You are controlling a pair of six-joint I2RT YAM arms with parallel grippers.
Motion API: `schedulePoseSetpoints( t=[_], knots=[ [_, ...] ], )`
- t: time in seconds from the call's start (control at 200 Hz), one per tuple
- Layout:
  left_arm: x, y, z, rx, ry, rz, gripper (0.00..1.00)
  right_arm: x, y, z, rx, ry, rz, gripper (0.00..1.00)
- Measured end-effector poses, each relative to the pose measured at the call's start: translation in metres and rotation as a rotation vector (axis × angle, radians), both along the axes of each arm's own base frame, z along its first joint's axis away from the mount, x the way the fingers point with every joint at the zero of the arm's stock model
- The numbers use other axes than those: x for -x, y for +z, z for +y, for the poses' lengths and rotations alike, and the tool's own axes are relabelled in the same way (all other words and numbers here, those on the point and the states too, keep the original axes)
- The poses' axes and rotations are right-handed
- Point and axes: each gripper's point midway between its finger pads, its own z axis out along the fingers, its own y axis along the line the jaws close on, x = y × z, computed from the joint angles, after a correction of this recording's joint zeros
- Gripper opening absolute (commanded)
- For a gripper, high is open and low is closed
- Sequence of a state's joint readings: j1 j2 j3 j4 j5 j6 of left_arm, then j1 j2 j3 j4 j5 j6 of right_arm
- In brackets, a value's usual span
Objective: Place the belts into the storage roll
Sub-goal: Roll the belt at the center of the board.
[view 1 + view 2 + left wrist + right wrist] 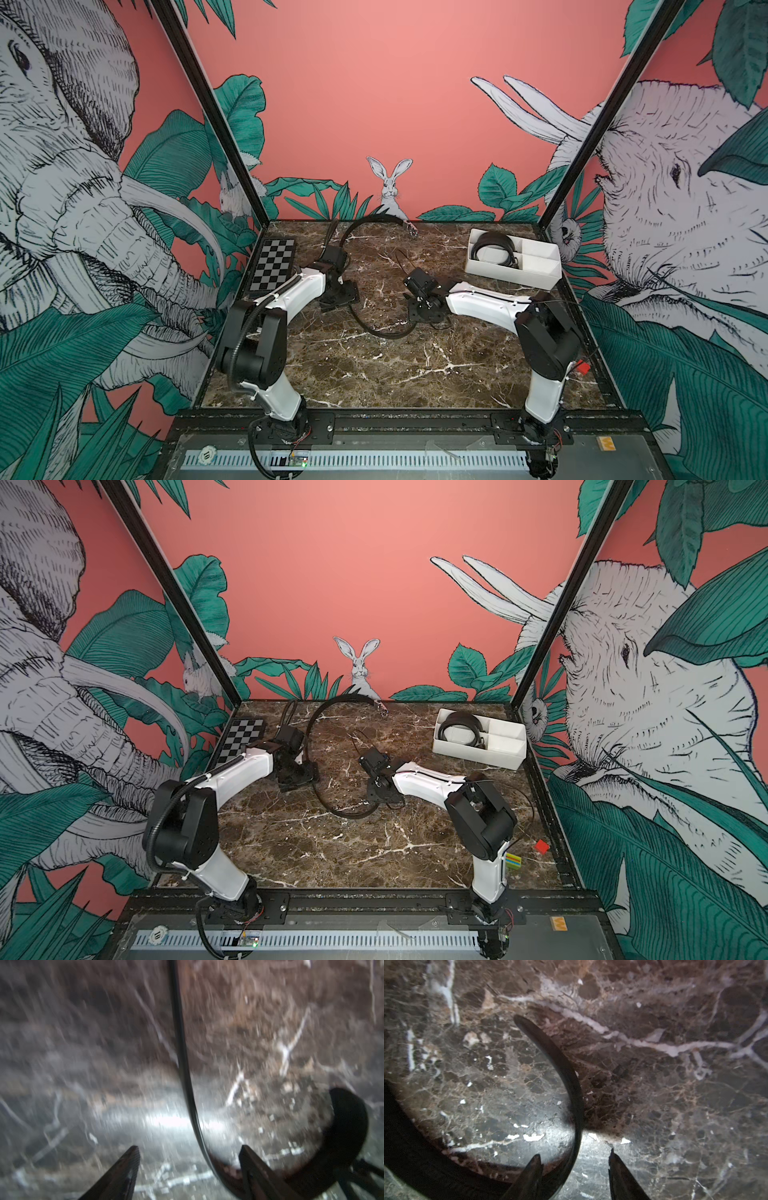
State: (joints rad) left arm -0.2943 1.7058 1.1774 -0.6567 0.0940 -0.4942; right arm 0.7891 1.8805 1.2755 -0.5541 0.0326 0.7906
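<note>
Across the counter [415, 374], from 12 o'clock round to centre: a loose belt [386, 335], curving wide on its edge. Straddling it on the 9 o'clock side, left fingers [128, 1167] spread, pinching nothing. Near its tail end, right fingers [618, 1174] parted either side of the strap, not clamped. At 2 o'clock, a white tray [515, 278], with a second belt [494, 249] coiled in its 9 o'clock end compartment.

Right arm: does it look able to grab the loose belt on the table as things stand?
Likely yes: the loose belt runs between the right claw's parted fingers, with nothing covering it.
</note>
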Motion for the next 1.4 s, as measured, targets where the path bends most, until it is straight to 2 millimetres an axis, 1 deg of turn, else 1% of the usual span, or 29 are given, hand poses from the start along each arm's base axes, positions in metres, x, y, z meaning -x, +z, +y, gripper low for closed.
schedulePoseSetpoints(
  t=[0.075, 0.18, 0.24, 0.29, 0.39, 0.48, 0.555, 0.605, 0.63, 0.715, 0.75, 0.785, 0.82, 0.895, 0.94, 0.975, 1.02, 1.07, 1.1, 1.15, 1.195, 1.225, 1.25, 1.29, 1.305, 1.33, 1.35, 1.401],
  knots=[
    [-0.026, 0.001, -0.006, -0.004, -0.040, -0.038, 0.81, 0.004, -0.009, -0.001, 0.018, 0.020, 0.023, 0.38],
    [-0.060, -0.001, -0.016, -0.010, -0.092, -0.088, 0.81, 0.007, -0.014, -0.003, 0.028, 0.045, 0.042, 0.17],
    [-0.072, -0.005, -0.019, -0.024, -0.117, -0.106, 0.81, 0.010, -0.015, -0.004, 0.029, 0.057, 0.049, 0.10],
    [-0.078, -0.012, -0.018, -0.043, -0.134, -0.106, 0.80, 0.013, -0.016, -0.007, 0.034, 0.069, 0.053, 0.06],
    [-0.083, -0.028, -0.015, -0.086, -0.159, -0.085, 0.78, 0.025, -0.016, -0.017, 0.043, 0.088, 0.068, 0.01],
    [-0.083, -0.041, -0.011, -0.117, -0.174, -0.063, 0.77, 0.040, -0.018, -0.031, 0.062, 0.100, 0.094, 0.00],
    [-0.086, -0.041, -0.011, -0.126, -0.183, -0.072, 0.74, 0.052, -0.019, -0.042, 0.076, 0.109, 0.110, 0.00],
    [-0.086, -0.042, -0.011, -0.125, -0.188, -0.072, 0.68, 0.059, -0.019, -0.049, 0.083, 0.115, 0.117, 0.00],
    [-0.087, -0.042, -0.012, -0.127, -0.188, -0.073, 0.62, 0.062, -0.019, -0.052, 0.087, 0.118, 0.120, 0.00],
    [-0.093, -0.042, -0.017, -0.120, -0.208, -0.086, 0.33, 0.072, -0.020, -0.062, 0.100, 0.131, 0.129, 0.00],
    [-0.094, -0.043, -0.020, -0.117, -0.218, -0.091, 0.25, 0.075, -0.020, -0.065, 0.103, 0.139, 0.129, 0.00],
    [-0.095, -0.043, -0.024, -0.110, -0.226, -0.098, 0.21, 0.078, -0.020, -0.067, 0.105, 0.151, 0.129, 0.00],
    [-0.094, -0.043, -0.030, -0.101, -0.239, -0.102, 0.13, 0.080, -0.020, -0.069, 0.106, 0.164, 0.128, 0.00],
    [-0.089, -0.044, -0.052, -0.073, -0.279, -0.110, 0.00, 0.085, -0.019, -0.069, 0.100, 0.205, 0.129, 0.00],
    [-0.083, -0.044, -0.067, -0.062, -0.314, -0.116, 0.00, 0.085, -0.018, -0.066, 0.094, 0.228, 0.126, 0.00],
    [-0.077, -0.044, -0.083, -0.052, -0.347, -0.120, 0.00, 0.086, -0.017, -0.062, 0.087, 0.252, 0.125, 0.00],
    [-0.065, -0.044, -0.104, -0.037, -0.395, -0.122, 0.00, 0.087, -0.016, -0.056, 0.079, 0.288, 0.127, 0.00],
    [-0.049, -0.044, -0.123, -0.025, -0.441, -0.123, 0.00, 0.086, -0.014, -0.046, 0.067, 0.333, 0.124, 0.00],
    [-0.040, -0.044, -0.129, -0.017, -0.458, -0.121, 0.00, 0.086, -0.013, -0.039, 0.062, 0.363, 0.122, 0.00],
    [-0.020, -0.045, -0.139, -0.006, -0.492, -0.109, 0.00, 0.087, -0.013, -0.024, 0.054, 0.416, 0.120, 0.00],
    [-0.006, -0.045, -0.138, -0.008, -0.504, -0.097, 0.00, 0.090, -0.013, -0.011, 0.048, 0.468, 0.122, 0.00],
    [0.000, -0.046, -0.134, -0.016, -0.502, -0.092, 0.09, 0.091, -0.014, -0.002, 0.043, 0.504, 0.123, 0.00],
    [0.004, -0.046, -0.129, -0.022, -0.497, -0.086, 0.19, 0.092, -0.014, 0.005, 0.038, 0.526, 0.124, 0.00],
    [0.009, -0.046, -0.117, -0.035, -0.476, -0.079, 0.32, 0.095, -0.015, 0.016, 0.030, 0.563, 0.128, 0.00],
    [0.010, -0.046, -0.113, -0.038, -0.467, -0.078, 0.36, 0.095, -0.016, 0.019, 0.025, 0.573, 0.129, 0.02],
    [0.012, -0.045, -0.105, -0.047, -0.453, -0.073, 0.43, 0.097, -0.016, 0.025, 0.018, 0.592, 0.133, 0.10],
    [0.013, -0.045, -0.099, -0.050, -0.434, -0.069, 0.46, 0.098, -0.017, 0.029, 0.013, 0.606, 0.136, 0.14],
    [0.015, -0.044, -0.080, -0.072, -0.397, -0.059, 0.53, 0.100, -0.016, 0.038, -0.001, 0.631, 0.140, 0.22]
  ],
)
